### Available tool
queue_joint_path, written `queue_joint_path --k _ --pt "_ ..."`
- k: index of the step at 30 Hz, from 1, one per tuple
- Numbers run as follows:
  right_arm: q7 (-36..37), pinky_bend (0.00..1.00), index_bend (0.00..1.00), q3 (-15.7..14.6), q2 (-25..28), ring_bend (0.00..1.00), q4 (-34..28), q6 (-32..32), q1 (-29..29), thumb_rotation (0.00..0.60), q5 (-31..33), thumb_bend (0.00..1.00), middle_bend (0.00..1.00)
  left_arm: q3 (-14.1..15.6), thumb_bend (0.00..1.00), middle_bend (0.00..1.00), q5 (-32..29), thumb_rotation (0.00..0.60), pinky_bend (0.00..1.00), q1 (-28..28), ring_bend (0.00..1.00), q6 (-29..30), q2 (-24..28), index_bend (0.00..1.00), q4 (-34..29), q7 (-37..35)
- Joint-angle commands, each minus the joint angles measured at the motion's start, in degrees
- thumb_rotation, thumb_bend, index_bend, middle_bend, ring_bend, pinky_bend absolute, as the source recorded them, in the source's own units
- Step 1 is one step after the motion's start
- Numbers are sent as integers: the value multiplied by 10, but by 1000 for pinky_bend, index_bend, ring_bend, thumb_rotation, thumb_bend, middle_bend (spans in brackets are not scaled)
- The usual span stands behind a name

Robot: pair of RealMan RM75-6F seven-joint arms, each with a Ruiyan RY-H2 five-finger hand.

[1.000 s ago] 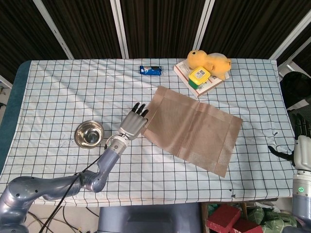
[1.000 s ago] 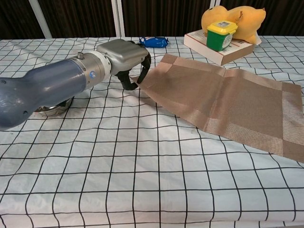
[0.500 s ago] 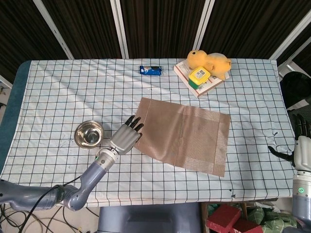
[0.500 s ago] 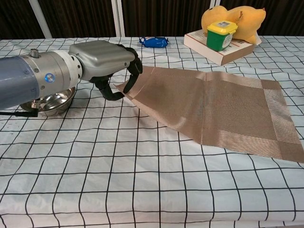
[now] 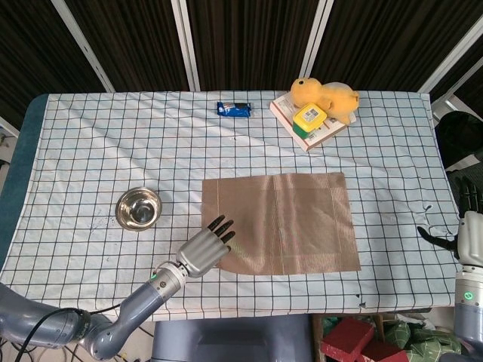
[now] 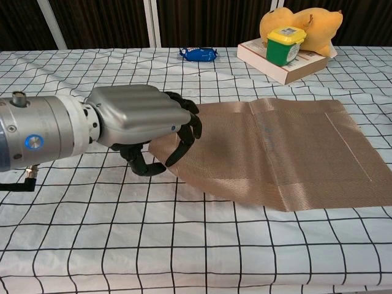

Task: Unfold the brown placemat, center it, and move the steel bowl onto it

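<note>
The brown placemat [image 5: 279, 222] lies unfolded and flat near the table's middle, its edges roughly square with the table. My left hand [image 5: 210, 249] is at its near-left corner, fingers curled over the edge and thumb under it, pinching that corner [image 6: 170, 150] slightly off the cloth. The chest view shows the same left hand [image 6: 144, 119] large in front. The steel bowl [image 5: 139, 208] stands empty to the left of the placemat, apart from it; in the chest view my arm hides it. My right hand [image 5: 466, 230] hangs past the table's right edge, fingers apart, holding nothing.
At the back right, a yellow plush toy [image 5: 324, 95] and a green jar with a yellow lid [image 5: 310, 116] rest on a book [image 6: 282, 66]. A blue packet [image 5: 233, 109] lies at the back centre. The table wears a checked cloth [image 5: 90, 143].
My left hand has dragged the placemat's corner toward the front edge, turning the mat from a slant to square with the table. The bowl and right hand have not moved.
</note>
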Motion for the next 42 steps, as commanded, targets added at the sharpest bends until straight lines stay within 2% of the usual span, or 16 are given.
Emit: queue_joint_path --k 1,9,24,32,35,38,42 --pt "1 157 0 0 0 0 0 -1 0 600 1 50 0 9 498 198 -8 600 68 -3 25 2 1 584 -13 11" --pt "2 157 0 0 0 0 0 -3 1 600 1 50 0 28 498 199 -20 600 68 -8 25 8 11 586 -40 28" --pt "2 157 0 0 1 0 -2 -3 0 600 1 50 0 75 502 205 -26 600 69 -7 25 18 61 588 -78 36" --pt "1 157 0 -1 0 0 -2 -2 1 600 0 50 0 83 501 202 -19 600 68 -4 25 17 76 578 -79 21" --pt "1 157 0 0 0 0 -1 -3 1 600 1 50 0 86 450 184 -18 600 68 -4 24 15 79 532 -79 18" --pt "2 157 0 0 0 0 -1 -4 1 600 2 50 0 85 360 154 -18 600 68 -3 24 13 79 471 -78 10" --pt "2 157 0 0 1 0 -2 -5 1 600 3 50 0 84 43 90 -8 600 55 -2 24 6 75 281 -77 -4"
